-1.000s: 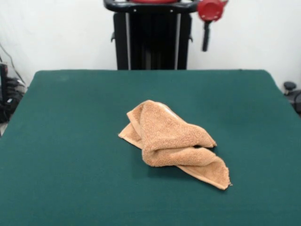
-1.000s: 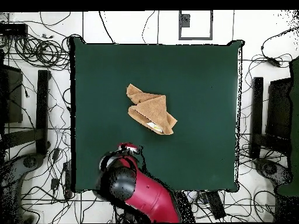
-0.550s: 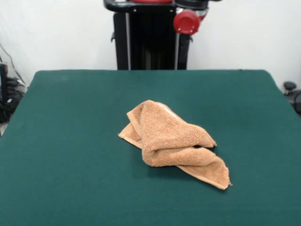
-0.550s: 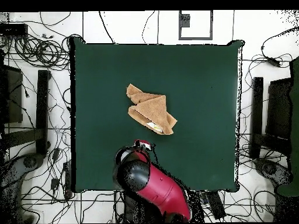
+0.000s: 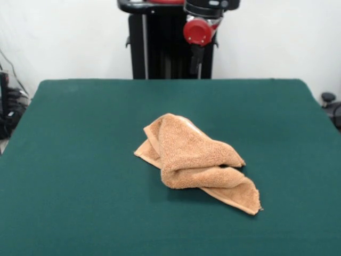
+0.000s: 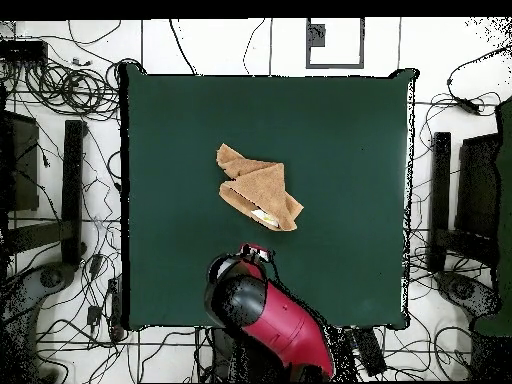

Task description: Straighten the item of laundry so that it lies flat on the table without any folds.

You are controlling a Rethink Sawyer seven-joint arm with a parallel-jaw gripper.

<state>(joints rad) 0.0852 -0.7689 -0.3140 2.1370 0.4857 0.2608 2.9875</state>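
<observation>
Hovering claw (image 5: 195, 60) beyond towel (image 5: 196, 160), clear of it | claw opening: cannot tell | towel bunched mid-bench (image 5: 80, 160) | risk: pinching several layers, dragging folds along

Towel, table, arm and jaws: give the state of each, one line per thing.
towel: crumpled, folded over itself in layers, not flat, lying near the table's middle.
table: green cloth top, bare round the towel.
arm: over the table's edge by the robot's base, apart from the towel.
gripper: raised well above the table, holding nothing; whether the jaws are open cannot be told.
</observation>
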